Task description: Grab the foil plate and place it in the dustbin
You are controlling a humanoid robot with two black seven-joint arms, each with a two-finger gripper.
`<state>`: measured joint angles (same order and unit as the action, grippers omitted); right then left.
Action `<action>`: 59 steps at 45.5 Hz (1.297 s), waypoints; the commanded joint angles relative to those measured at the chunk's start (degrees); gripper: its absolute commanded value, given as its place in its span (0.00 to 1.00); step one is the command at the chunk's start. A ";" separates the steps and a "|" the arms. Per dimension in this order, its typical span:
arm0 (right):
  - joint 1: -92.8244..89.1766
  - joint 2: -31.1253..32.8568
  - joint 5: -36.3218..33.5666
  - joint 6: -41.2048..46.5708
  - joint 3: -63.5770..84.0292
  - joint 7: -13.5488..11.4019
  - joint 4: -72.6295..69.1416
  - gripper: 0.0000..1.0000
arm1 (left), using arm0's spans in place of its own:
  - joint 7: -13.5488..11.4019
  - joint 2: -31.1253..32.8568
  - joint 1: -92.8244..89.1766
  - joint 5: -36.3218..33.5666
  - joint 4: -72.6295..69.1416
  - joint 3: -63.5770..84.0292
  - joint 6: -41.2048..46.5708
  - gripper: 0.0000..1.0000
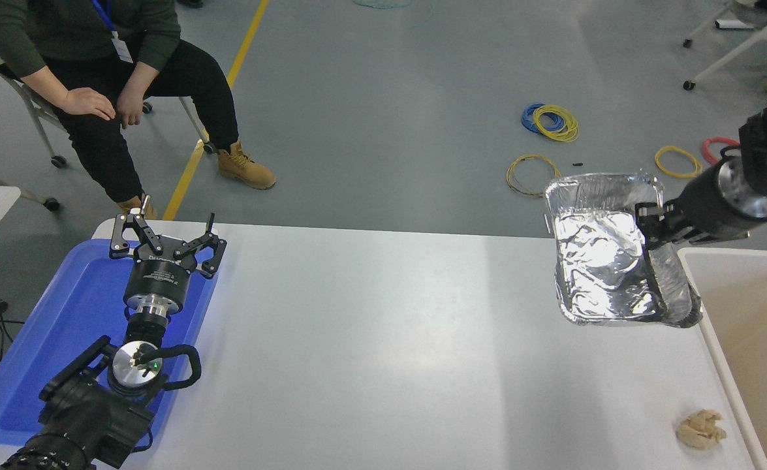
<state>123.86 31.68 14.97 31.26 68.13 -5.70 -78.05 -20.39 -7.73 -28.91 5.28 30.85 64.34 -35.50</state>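
Above the table's right end, right gripper [651,225] pinches foil plate [602,258]

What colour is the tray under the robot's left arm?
Blue tray, plain, seen in the head view.

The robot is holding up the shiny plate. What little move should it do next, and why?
Probably swing the plate a bit to its right, over the dustbin. The right gripper is shut on the foil plate, which hangs above the table's far right corner, beside the bin and not yet above its opening.
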 commanded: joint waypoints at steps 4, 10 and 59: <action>8.33 0.05 0.15 6.62 1.74 -0.10 -0.09 0.00 | 0.00 -0.01 0.00 0.00 0.00 0.00 -0.01 1.00; 8.33 -0.04 0.15 6.62 1.83 -0.10 -0.18 0.00 | 0.00 -0.01 0.00 0.00 0.00 0.00 -0.01 1.00; -17.76 8.14 -0.64 -9.02 9.21 -0.10 24.77 0.00 | 0.00 -0.01 0.08 0.00 0.00 0.00 -0.01 1.00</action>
<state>117.16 35.91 14.41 27.16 76.44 -5.78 -65.60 -20.39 -7.72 -28.91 5.26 30.87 64.33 -35.51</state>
